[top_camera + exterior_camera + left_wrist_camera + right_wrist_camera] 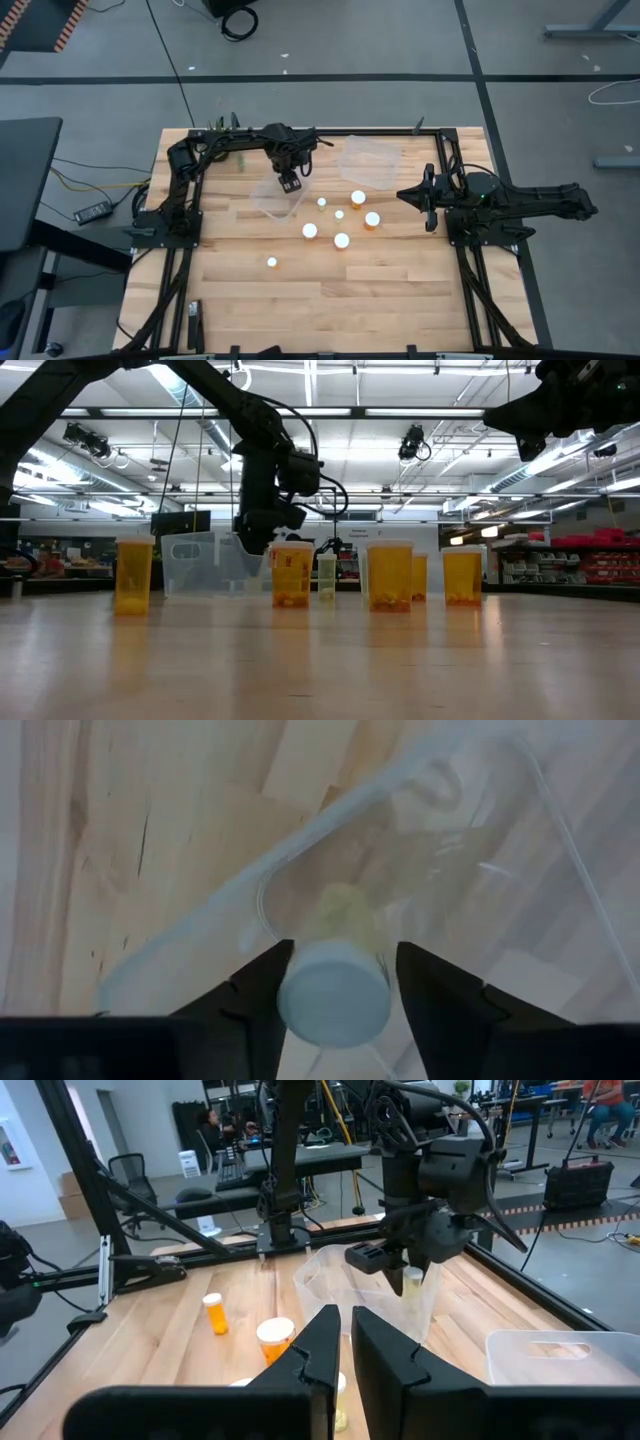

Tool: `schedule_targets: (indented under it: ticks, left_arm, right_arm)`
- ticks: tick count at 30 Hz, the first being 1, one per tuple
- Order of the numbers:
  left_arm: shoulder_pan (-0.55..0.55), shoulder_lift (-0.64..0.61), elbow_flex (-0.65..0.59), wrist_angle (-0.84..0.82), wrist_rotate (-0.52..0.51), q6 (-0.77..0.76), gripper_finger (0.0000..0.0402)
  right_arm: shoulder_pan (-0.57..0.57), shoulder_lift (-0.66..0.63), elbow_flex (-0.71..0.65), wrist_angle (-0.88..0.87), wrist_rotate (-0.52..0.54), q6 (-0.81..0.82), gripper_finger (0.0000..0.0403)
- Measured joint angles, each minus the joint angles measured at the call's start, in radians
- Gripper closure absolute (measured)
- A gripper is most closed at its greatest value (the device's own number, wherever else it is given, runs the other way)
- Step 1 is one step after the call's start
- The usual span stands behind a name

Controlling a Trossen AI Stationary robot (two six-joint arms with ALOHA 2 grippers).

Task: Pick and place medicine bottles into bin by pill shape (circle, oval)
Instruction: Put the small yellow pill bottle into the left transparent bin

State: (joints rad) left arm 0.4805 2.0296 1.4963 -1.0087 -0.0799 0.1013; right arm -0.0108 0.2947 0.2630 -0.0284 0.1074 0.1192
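Two dark, near-black jointed arms, the left arm (215,150) and the right arm (510,200), each built of slim links and bulky joint housings. Black cables loop along the links. Each ends in two dark, wedge-shaped fingers (435,995) with flat inner faces, tapering toward the tips.

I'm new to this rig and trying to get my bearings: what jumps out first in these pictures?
The left gripper hangs over a clear bin near the table's far left, a white-capped medicine bottle between its parted fingers. Other amber bottles stand scattered mid-table, with a second clear bin behind them. The right gripper waits shut at the right side.
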Motion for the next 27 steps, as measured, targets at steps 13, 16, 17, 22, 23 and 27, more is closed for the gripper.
schedule_targets:
  ticks: [13,16,17,22,23,27]
  left_arm:
    - [-0.003,-0.001,0.000,-0.021,-0.012,-0.006,0.0187]
    - [-0.004,-0.002,0.000,-0.028,-0.012,-0.004,0.0184]
    - [-0.004,-0.002,0.000,-0.031,-0.012,-0.003,0.0184]
    - [-0.005,-0.005,0.000,-0.038,-0.004,-0.003,0.0189]
    - [-0.007,-0.008,0.000,-0.038,-0.004,-0.003,0.0190]
    - [-0.010,-0.009,0.014,-0.049,-0.005,-0.002,0.0188]
  right_arm:
    - [0.000,0.000,0.000,0.000,0.000,0.000,0.0366]
    - [0.000,0.000,0.000,0.000,0.000,0.000,0.0366]
    - [0.000,0.000,0.000,0.000,0.000,0.000,0.0366]
    - [0.000,0.000,0.000,0.000,0.000,0.000,0.0366]
    - [0.000,0.000,0.000,0.000,0.000,0.000,0.0366]
    - [0.000,0.000,0.000,0.000,0.000,0.000,0.0366]
